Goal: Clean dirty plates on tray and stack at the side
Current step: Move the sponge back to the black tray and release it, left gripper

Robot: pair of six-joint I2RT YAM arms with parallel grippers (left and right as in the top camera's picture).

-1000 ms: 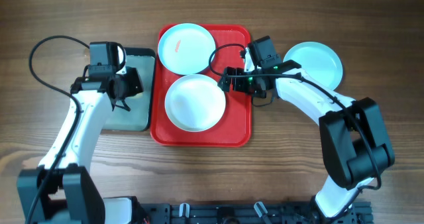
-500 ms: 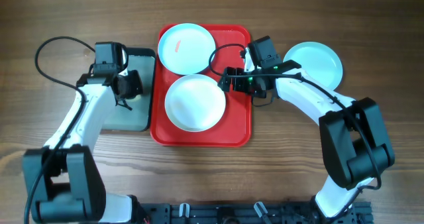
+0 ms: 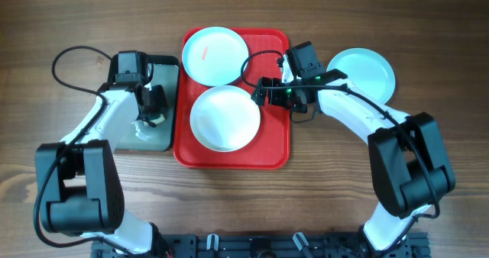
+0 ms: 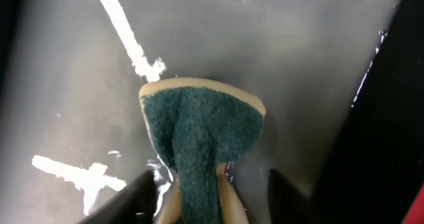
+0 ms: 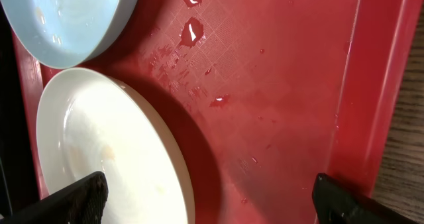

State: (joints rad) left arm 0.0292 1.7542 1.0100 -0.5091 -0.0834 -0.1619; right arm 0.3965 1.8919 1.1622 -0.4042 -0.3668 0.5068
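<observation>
The red tray [image 3: 275,147] lies mid-table. On it are a pale turquoise plate [image 3: 215,53] with a reddish smear at the far end and a white plate [image 3: 225,118] nearer me. A second turquoise plate [image 3: 363,71] sits on the table to the right of the tray. My right gripper [image 3: 263,92] is open and empty, low over the tray by the white plate's right edge. In the right wrist view it [image 5: 212,204] spans the white plate's rim [image 5: 106,151] and wet tray floor [image 5: 278,85]. My left gripper [image 3: 151,109] is letting go of a green-and-yellow sponge [image 4: 199,131] over the pan.
A black-rimmed metal pan [image 3: 157,140] stands left of the tray, its grey floor wet [image 4: 265,38]. Water drops lie on the tray. A cable loops from each arm. Bare wooden table surrounds everything.
My left arm has come down over the pan and its gripper has moved slightly nearer with the sponge. The right arm and the plates have not moved.
</observation>
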